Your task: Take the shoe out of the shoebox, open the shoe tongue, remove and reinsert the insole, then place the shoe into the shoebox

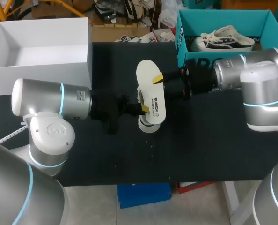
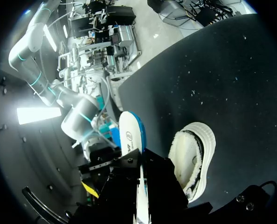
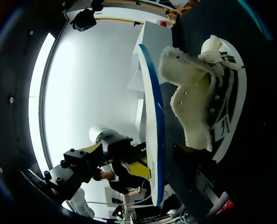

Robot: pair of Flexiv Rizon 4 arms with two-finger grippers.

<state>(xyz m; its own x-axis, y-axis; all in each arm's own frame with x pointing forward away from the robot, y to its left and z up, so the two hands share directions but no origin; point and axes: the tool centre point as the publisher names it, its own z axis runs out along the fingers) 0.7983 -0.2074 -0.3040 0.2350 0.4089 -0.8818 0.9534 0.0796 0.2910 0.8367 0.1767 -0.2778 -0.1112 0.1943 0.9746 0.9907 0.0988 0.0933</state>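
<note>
Over mid-table, head view: insole (image 1: 148, 75) hangs above shoe (image 1: 147, 125), long axis running away from me; right gripper (image 1: 160, 78) nearer its far end.
Left wrist view: left gripper (image 1: 143, 108) fingers look clamped on insole; shoe just beside.
Right wrist view: fingers clamped on insole.

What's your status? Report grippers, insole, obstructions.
Left gripper and right gripper both shut on white, blue-backed insole. Insole out, held over white fleece-lined shoe. Nothing seen in the way.
</note>
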